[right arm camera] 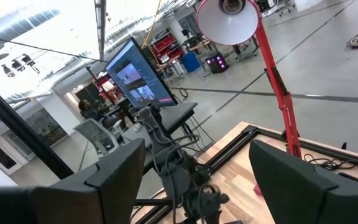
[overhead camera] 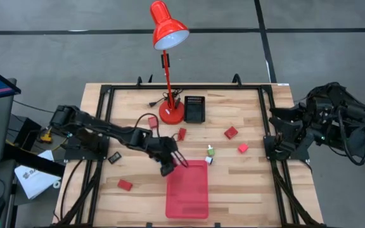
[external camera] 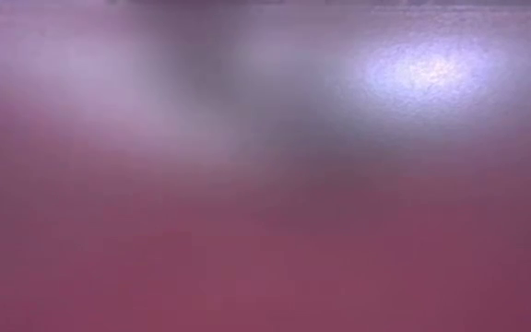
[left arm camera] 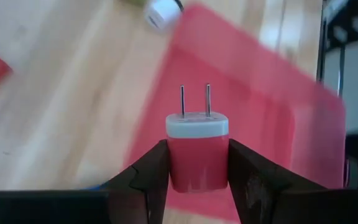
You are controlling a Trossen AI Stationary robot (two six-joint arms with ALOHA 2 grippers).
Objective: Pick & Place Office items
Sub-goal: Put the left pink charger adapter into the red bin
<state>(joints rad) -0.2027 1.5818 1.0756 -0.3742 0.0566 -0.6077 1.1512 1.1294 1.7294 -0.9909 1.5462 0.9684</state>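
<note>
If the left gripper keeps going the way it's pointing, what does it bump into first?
Probably the flat red plastic tray. The left gripper is shut on a red plug adapter with a white face and two metal prongs, and the prongs point at the tray just ahead. How near they are is unclear.

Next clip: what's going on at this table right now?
The left gripper is shut on a red plug adapter with a white face and two prongs, holding it at the upper left corner of the red tray. Other small pieces, mostly red blocks, lie loose on the table around the lamp. The right arm waits folded at the table's right edge, fingers open.
</note>
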